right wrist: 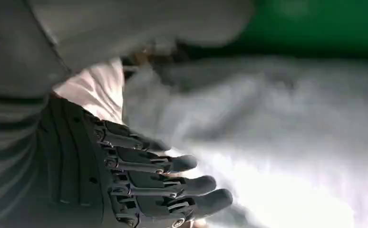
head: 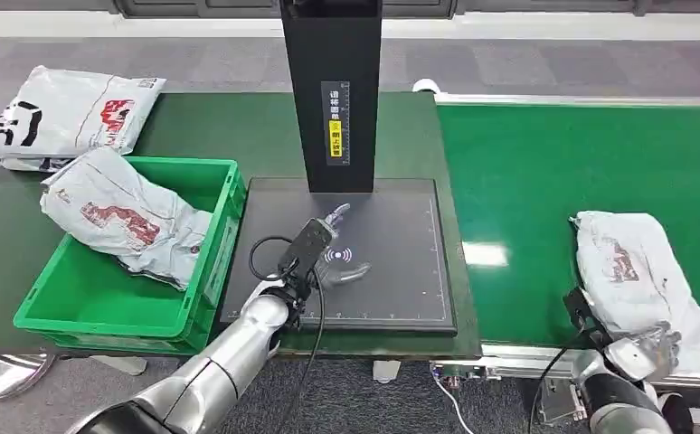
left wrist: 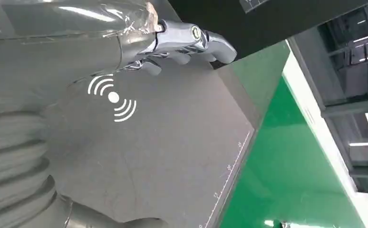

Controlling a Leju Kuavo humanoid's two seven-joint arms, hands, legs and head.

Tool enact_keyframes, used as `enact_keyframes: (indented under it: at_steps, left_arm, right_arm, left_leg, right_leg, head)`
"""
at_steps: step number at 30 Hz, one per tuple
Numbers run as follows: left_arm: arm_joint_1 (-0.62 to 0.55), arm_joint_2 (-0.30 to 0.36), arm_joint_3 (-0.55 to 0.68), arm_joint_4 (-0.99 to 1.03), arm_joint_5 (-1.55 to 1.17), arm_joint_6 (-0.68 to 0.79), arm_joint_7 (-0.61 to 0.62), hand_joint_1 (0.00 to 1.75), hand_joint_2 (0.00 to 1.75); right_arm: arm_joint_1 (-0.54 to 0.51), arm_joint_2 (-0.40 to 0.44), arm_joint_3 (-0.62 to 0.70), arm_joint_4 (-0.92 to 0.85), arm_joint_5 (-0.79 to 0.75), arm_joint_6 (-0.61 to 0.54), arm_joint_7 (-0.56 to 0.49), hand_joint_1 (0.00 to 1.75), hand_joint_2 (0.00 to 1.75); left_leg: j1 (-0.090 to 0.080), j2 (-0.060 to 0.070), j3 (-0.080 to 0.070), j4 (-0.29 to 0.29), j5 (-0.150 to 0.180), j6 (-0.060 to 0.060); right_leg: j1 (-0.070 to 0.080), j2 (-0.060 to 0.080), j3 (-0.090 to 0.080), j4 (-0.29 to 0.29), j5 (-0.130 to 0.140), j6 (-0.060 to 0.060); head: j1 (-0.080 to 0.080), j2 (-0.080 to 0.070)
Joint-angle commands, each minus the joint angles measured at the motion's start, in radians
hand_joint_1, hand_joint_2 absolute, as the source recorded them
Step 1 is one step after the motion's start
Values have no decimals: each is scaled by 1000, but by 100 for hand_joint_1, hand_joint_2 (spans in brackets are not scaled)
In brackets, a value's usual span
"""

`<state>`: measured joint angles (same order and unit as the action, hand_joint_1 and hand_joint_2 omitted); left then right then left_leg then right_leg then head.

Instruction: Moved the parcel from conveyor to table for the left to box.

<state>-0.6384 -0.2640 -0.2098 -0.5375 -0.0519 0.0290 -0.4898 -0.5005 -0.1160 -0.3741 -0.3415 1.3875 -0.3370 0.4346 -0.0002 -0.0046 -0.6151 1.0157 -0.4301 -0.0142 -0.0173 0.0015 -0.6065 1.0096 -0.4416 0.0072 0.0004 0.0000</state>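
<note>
A white plastic parcel (head: 631, 271) with red print lies on the green conveyor (head: 527, 172) at the right. My right hand (head: 649, 353) is at the parcel's near end, fingers stretched out and touching the wrapping. In the right wrist view the dark fingers (right wrist: 172, 183) lie straight against the crumpled white parcel (right wrist: 277, 118), not closed around it. My left hand (head: 335, 249) hovers over the black scanning pad (head: 392, 289) on the table, fingers apart and holding nothing. The left wrist view has its silver fingers (left wrist: 187, 40) above the pad's white signal mark (left wrist: 113, 98).
A green crate (head: 102, 312) at the left holds one white parcel (head: 125, 217). Another white parcel (head: 66, 113) lies on the dark green table (head: 211, 127) behind it. A black post (head: 331, 90) rises from the pad's far edge.
</note>
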Motion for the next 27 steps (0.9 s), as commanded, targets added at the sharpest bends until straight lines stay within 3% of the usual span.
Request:
enact_keyframes:
  at_steps: [1,7,12,13,14,16,23,27]
  left_arm:
    - [-67,26,-39,78,5,-17,17,0,175]
    - [-47,43,-22,63,12,-8,13,0,175]
    - [5,71,39,21,55,74,-5,0,175]
    - [7,77,46,17,53,100,-11,0,175]
    - [7,81,50,16,54,109,-12,0,175]
    - [5,84,51,15,54,106,-10,0,175]
    - [2,78,50,17,52,111,-8,0,175]
    - [2,78,50,17,52,111,-8,0,175]
  right_arm:
    - [-47,-3,-158,67,-27,31,-84,175,175]
    - [-52,13,-172,45,-25,-11,-155,175,175]
    - [-82,91,-216,-26,-168,-134,-429,175,175]
    - [-97,124,-227,-71,-238,-144,-545,175,175]
    - [-108,140,-212,-97,-271,-122,-582,175,175]
    - [-110,149,-188,-123,-276,-109,-554,175,175]
    - [-94,137,-171,-126,-303,-109,-562,175,175]
    - [-94,137,-171,-126,-303,-109,-562,175,175]
  left_leg:
    - [1,0,2,0,0,0]
    - [1,4,2,0,-1,0]
    - [1,11,4,-2,-1,-1]
    - [1,14,4,-1,-1,-1]
    - [1,14,4,-2,-1,-1]
    - [0,16,2,-1,-1,-1]
    - [1,2,1,-1,2,-1]
    - [1,2,1,-1,2,-1]
  right_leg:
    - [1,0,2,-2,0,-1]
    - [1,4,1,-1,1,0]
    - [1,9,1,-2,3,-2]
    - [1,12,0,-1,3,-1]
    - [1,12,0,-2,4,-2]
    - [1,13,-2,0,4,-2]
    - [1,1,1,0,1,-1]
    - [1,1,1,0,1,-1]
  head:
    - [0,0]
    - [0,0]
    - [0,0]
    - [0,0]
    - [0,0]
    - [0,0]
    - [0,0]
    - [0,0]
